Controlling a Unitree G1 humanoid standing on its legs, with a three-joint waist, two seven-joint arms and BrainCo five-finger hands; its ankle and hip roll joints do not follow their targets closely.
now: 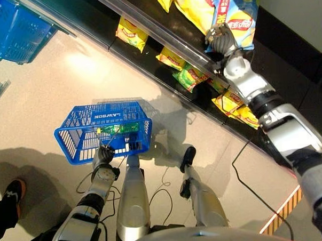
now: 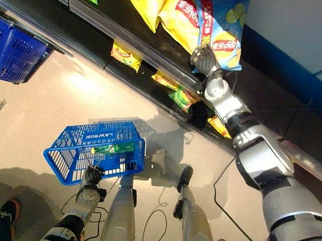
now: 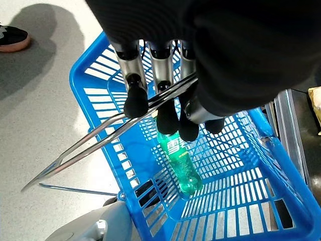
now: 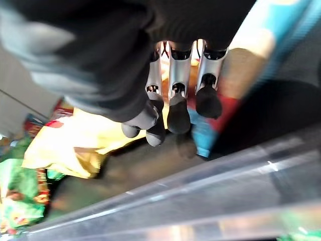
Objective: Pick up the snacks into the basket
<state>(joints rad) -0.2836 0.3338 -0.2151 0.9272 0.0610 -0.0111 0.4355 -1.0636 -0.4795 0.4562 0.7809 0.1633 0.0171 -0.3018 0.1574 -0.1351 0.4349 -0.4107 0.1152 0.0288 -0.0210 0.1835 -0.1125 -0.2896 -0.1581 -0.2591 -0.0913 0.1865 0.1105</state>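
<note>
Blue and yellow, the chip bag [image 2: 223, 30] leans on the upper shelf [image 2: 147, 54] at about one o'clock in the head views. The right hand [image 2: 202, 58] is at its lower left corner, touching or nearly so; in the right wrist view the fingers [image 4: 178, 113] are curled with their dark tips against the bag's blue and red edge, but whether they truly pinch it I cannot tell. Yellow bags [image 2: 169, 13] lie just beside it at eleven o'clock of the hand, and smaller yellow and green packs [image 1: 188, 75] sit on the lower shelf beneath.

The left hand [image 1: 103, 154] at seven o'clock is closed round the wire handle [image 3: 100, 138] of the blue basket [image 1: 76, 137], which hangs over the floor. A green bottle [image 3: 179, 163] lies inside on the basket's bottom.

The floor [image 1: 52, 82] is pale, glossy stone. A second blue basket [image 1: 13, 31] stands at ten o'clock, well apart. A person's dark shoe [image 1: 13, 192] shows at eight o'clock.
</note>
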